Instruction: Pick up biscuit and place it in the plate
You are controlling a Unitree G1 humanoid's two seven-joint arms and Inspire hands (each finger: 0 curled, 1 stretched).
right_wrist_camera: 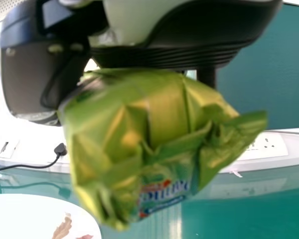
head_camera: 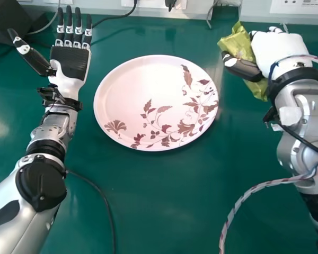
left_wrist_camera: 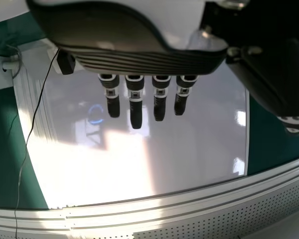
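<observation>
Cut off at the head view's lower left corner, my left forearm (head_camera: 26, 206) lies nearer the camera than its own fingers. On the other side, my right forearm (head_camera: 307, 127) is cropped by the edge. Between the two hands, on the near side of both sets of fingers, I have the leaf-patterned plate (head_camera: 143, 95). Beyond its right rim, my right hand (head_camera: 278, 50) grips the green biscuit pack (head_camera: 237, 42), thumb pressed against the wrapper; its fingers are mostly hidden, so I can't tell how far they curl. My left hand (head_camera: 69, 63) is empty, fingers straight and spread. Past its thumb sits a dark box (head_camera: 5, 21), partly out of frame.
</observation>
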